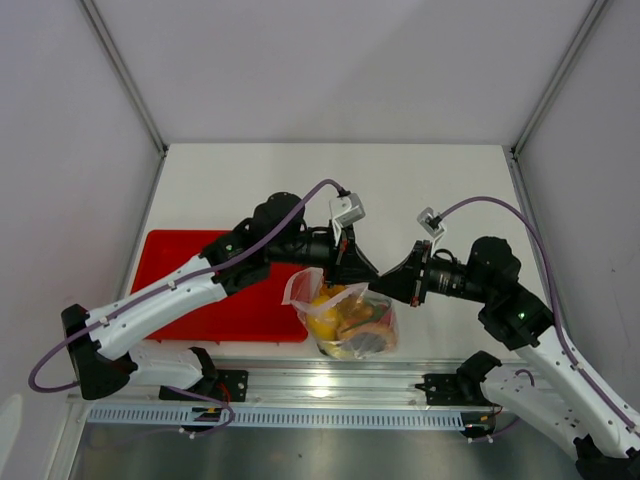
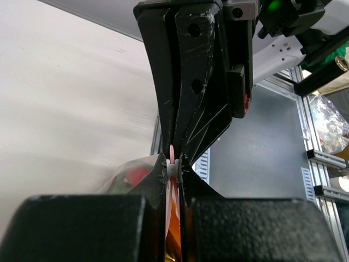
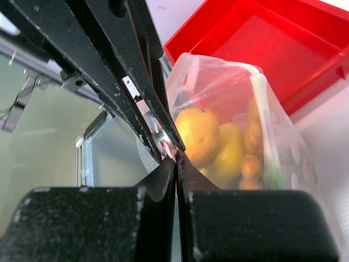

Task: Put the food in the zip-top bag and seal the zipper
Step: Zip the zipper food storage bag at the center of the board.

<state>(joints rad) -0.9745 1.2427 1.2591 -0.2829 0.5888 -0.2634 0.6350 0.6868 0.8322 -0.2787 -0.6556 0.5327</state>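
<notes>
L claw (image 2: pixel 173 164) pressed together, pinching zipper (image 2: pixel 172 152). R claw (image 3: pixel 175 161) pinching same strip, tip to tip w/ L claw. The zip-top bag (image 1: pixel 345 320) sits below both claws, nr front edge of tabletop (image 1: pixel 400 190), beside red tray (image 1: pixel 170 255); food (image 3: pixel 203 135) inside bag

White table (image 1: pixel 430 180): red tray (image 1: pixel 165 258) left; zip-top bag (image 1: pixel 352 322) perhaps resting near edge.
</notes>
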